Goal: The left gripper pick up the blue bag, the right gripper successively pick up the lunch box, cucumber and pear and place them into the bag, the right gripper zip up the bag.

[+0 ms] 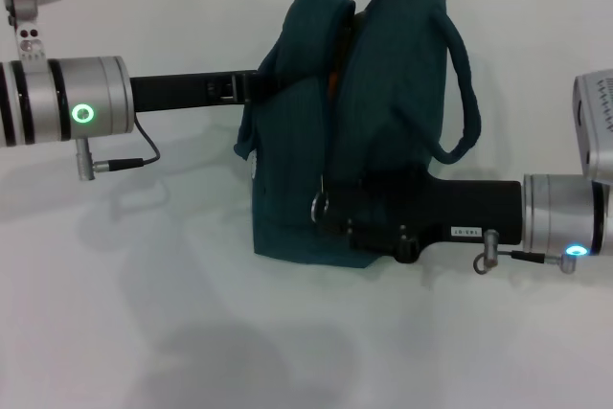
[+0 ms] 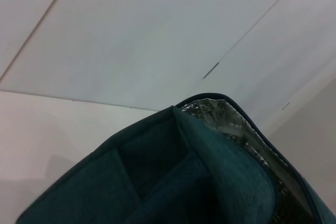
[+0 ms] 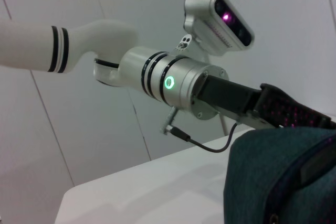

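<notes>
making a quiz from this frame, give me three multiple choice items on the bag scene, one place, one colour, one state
1. Where is the right gripper?
A. at the front of the blue bag, by the metal ring pull
B. parked far off the bag
C. under the table

2. What colour is the ring light on the left arm?
A. red
B. green
C. yellow

3. How is the bag's top?
A. zipped flat
B. gaping, orange showing inside
C. folded under

Key: 1 A, its black body reaches against the bag's front. 2 B, it glows green. 3 B, a gap runs between the two sides.
</notes>
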Available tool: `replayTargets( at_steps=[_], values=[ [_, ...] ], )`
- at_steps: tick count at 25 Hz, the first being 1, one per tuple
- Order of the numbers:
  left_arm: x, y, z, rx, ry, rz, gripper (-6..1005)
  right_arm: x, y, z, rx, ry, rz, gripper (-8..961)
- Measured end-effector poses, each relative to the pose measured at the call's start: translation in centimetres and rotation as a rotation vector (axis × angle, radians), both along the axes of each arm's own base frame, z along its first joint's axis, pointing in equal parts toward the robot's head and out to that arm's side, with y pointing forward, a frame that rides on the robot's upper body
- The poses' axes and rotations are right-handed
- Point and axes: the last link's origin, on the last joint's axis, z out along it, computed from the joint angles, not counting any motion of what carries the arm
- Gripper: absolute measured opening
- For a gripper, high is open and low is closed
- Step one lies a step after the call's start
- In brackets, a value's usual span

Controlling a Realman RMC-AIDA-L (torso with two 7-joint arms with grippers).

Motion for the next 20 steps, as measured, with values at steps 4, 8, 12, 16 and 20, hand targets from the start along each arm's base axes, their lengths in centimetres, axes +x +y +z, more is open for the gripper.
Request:
replayTargets(
  at_steps=[4,8,12,16,20],
  values=[
    [0.0,0.0,0.0,0.004,0.001,-0.004,55,0.3,0.8,-0.3,0.049,-0.017,-0.055,450],
    [-0.1,0.0,0.0,0.004,0.001,-0.002,55,-0.2,0.3,-1.1,0.017,-0.041,-0.023,451],
    [-0.2,-0.2,-0.1,-0.001,0.001,0.0,55,-0.4,0.5,-1.5,0.031,-0.05,-0.029,451],
    [-0.4,-0.4,-0.1,-0.003,0.002,0.002,55,-0.6,0.0,-1.3,0.016,-0.021,-0.019,453],
    [-0.5,-0.5,-0.1,-0.006,0.003,0.004,55,-0.8,-0.4,-0.9,-0.001,0.013,-0.01,451]
  ],
)
